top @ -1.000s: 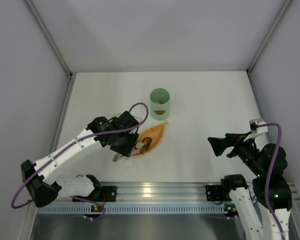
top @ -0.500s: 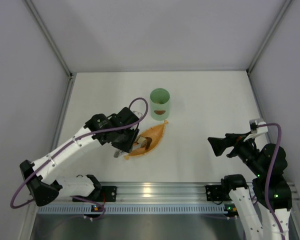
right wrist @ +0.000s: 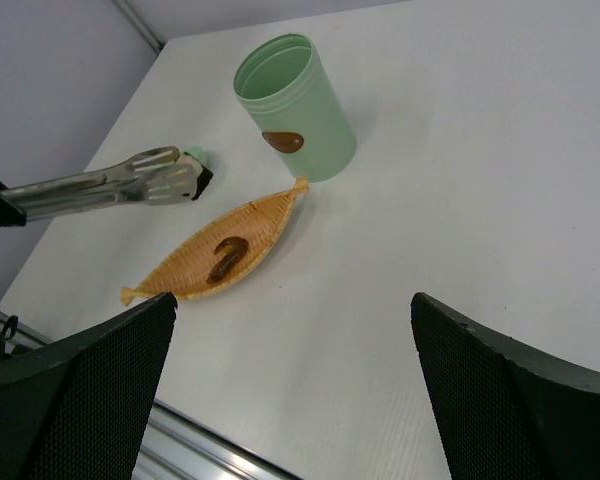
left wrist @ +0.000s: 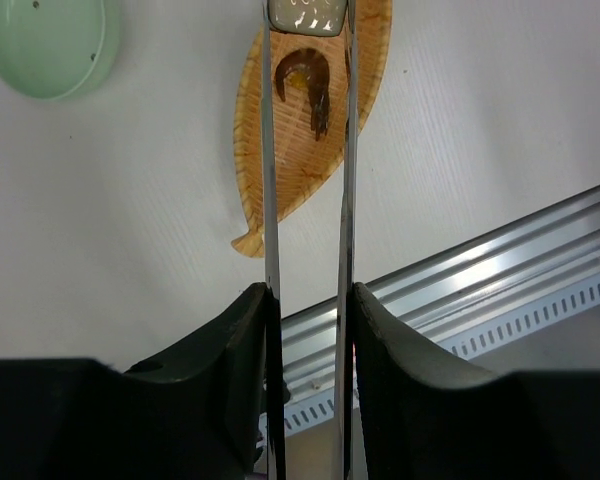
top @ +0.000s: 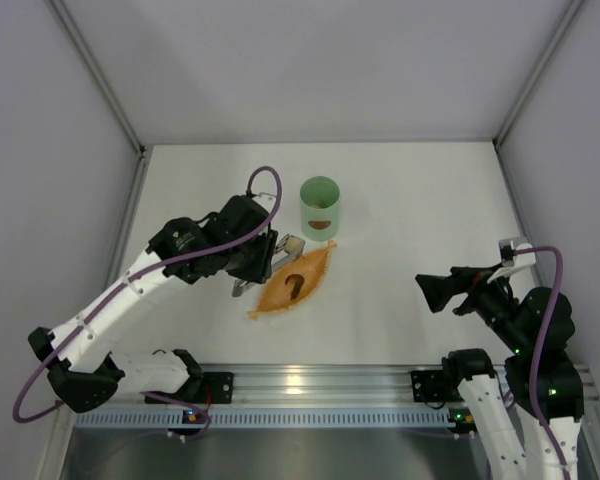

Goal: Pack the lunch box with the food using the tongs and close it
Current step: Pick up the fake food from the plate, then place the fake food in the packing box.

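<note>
The mint-green lunch box (top: 320, 208) (right wrist: 295, 105) stands upright and open just beyond the orange leaf tray (top: 295, 282). Its green lid (left wrist: 45, 45) lies flat on the table left of the tray. My left gripper (top: 255, 258) (left wrist: 310, 295) is shut on the silver tongs (left wrist: 270, 180) (right wrist: 100, 185), squeezing both arms. The tong tips hang over the tray's far end and pinch a pale beige piece of food (left wrist: 305, 12). One dark red-brown curved piece (left wrist: 310, 85) (right wrist: 225, 258) lies in the tray. My right gripper (top: 432, 290) (right wrist: 292, 300) hovers open at the right, holding nothing.
The tray (right wrist: 215, 255) points with its tip toward the lunch box and its tail toward the aluminium rail (top: 300, 380) at the near edge. White walls enclose the table on three sides.
My left arm has risen and moved toward the far side of the table, carrying the tongs' tips from the middle of the tray to its far end. The right arm has not moved.
</note>
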Controlling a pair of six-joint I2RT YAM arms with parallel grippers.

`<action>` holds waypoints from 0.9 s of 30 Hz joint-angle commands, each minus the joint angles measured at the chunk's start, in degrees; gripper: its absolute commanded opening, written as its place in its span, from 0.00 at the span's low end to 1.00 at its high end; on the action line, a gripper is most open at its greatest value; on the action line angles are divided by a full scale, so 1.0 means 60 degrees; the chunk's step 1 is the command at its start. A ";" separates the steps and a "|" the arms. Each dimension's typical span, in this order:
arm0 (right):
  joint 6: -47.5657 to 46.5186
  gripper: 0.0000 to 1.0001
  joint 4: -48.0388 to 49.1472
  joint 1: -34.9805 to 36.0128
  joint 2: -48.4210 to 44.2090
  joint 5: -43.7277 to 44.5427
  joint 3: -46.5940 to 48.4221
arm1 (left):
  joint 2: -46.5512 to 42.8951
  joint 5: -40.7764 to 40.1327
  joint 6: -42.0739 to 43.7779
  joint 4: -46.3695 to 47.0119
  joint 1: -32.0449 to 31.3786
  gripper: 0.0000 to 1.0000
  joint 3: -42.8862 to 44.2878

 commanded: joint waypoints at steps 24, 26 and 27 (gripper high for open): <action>-0.0113 1.00 -0.0231 0.0079 -0.0099 0.0042 0.0000 | 0.3681 -0.1712 0.0038 0.2090 -0.0023 0.35 0.4509; -0.0113 0.99 -0.0246 0.0065 -0.0129 0.0027 -0.0014 | 0.3798 -0.1785 0.0053 0.2104 -0.0023 0.37 0.4510; -0.0113 0.99 -0.0246 0.0079 -0.0129 0.0042 -0.0014 | 0.3828 -0.1800 0.0024 0.2104 -0.0023 0.38 0.4510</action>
